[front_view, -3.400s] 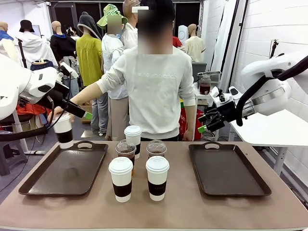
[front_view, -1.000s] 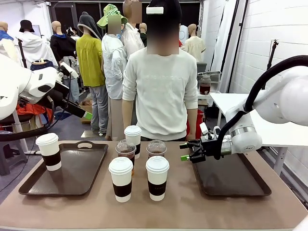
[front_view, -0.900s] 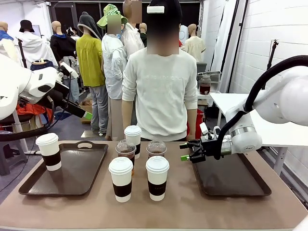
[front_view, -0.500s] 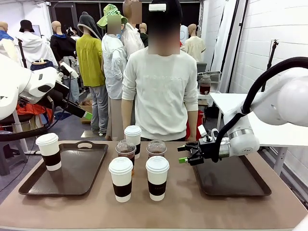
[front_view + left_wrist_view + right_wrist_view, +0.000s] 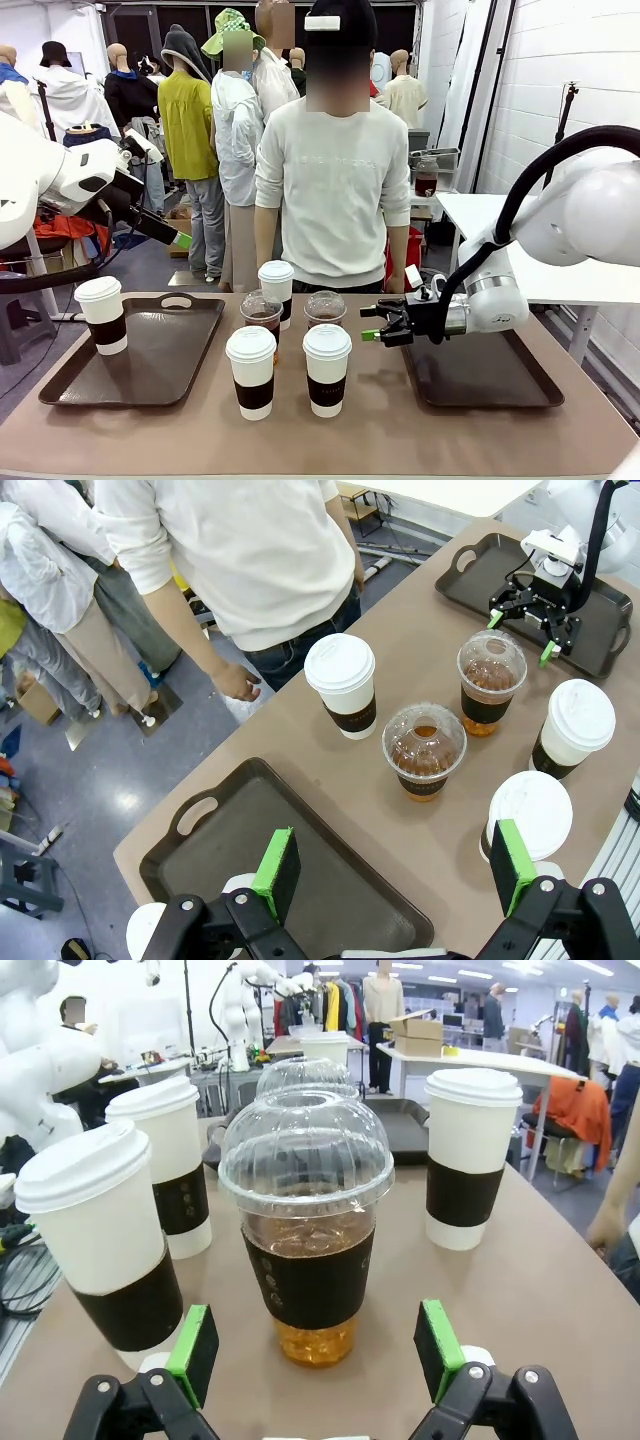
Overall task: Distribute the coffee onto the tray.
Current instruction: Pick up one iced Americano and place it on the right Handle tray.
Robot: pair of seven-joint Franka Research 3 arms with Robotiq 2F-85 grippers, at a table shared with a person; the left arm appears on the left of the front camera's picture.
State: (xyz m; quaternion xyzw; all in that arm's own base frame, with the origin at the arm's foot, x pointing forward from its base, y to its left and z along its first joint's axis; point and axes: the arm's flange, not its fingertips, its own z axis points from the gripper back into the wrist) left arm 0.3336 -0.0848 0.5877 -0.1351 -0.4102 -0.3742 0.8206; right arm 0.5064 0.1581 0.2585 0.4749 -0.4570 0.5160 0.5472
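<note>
Centring the right gripper [image 5: 315, 1345], jaws wide and empty, on the near dome cup [image 5: 305, 1220] matters: paper cups [image 5: 100, 1230] crowd both sides. Grip its dark sleeve [image 5: 310, 1285], lift straight up. It stands on the surface [image 5: 380, 430] between the trays [image 5: 480, 375]; the left gripper [image 5: 393, 870] hangs open, empty.

Brown table [image 5: 380, 430]; left tray [image 5: 60, 385] and right tray [image 5: 490, 375], both dark, lie flat at opposite ends; between them, standing directly on the tabletop: near-left paper cup [image 5: 251, 372] and near-right paper cup [image 5: 327, 368]; behind these, left dome cup [image 5: 262, 315] and right dome cup [image 5: 325, 308]; farthest, rear paper cup [image 5: 276, 290].
</note>
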